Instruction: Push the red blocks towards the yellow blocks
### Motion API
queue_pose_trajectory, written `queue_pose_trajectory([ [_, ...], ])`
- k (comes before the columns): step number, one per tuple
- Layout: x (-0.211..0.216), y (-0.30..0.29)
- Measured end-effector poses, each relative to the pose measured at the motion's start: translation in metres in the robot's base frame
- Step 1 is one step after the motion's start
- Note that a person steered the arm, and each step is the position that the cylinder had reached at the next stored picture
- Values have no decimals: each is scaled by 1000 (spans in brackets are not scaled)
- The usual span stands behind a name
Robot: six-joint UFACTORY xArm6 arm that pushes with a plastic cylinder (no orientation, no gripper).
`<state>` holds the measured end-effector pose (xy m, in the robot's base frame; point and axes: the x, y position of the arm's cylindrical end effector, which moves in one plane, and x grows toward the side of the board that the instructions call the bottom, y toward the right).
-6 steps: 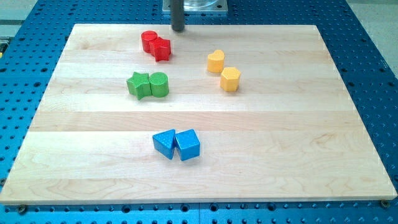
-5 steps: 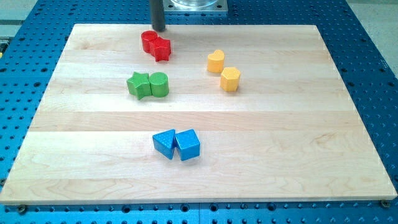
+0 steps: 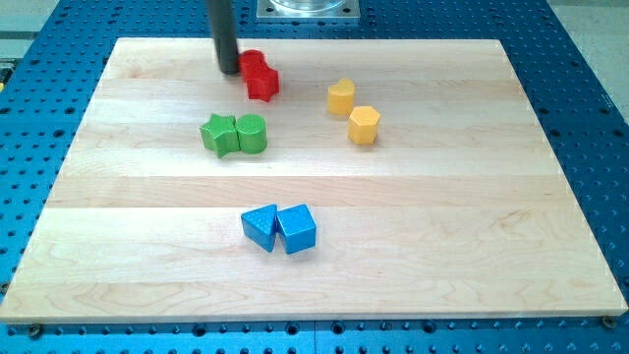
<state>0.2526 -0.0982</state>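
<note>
Wooden board: pale, lying on a blue perforated table.

My tip: lower end of a dark upright rod, standing near the view's top left of the board, touching or just beside the left side of the red pair. The arm carries no jaws, so nothing is open, closed or clamped.

Red blocks, two, touching each other: red round block, partly hidden behind the rod, and red star block at its lower right.

Yellow blocks, two, to the view's right of the red pair and apart from it: yellow heart block, with yellow hexagon block just beside it at lower right.

Green blocks, touching: green star block and green round block, below the red pair.

Blue blocks, touching: blue block and blue cube, toward the view's bottom, shape of the left one unclear.
</note>
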Motion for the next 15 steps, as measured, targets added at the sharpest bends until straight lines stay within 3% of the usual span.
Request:
queue_pose_trajectory([
  [1,0,5],
  [3,-59,19],
  [4,-39,38],
  [6,44,-10],
  [8,51,-36],
  [10,75,57],
  [12,81,28],
  [13,55,-28],
  [15,-33,-9],
])
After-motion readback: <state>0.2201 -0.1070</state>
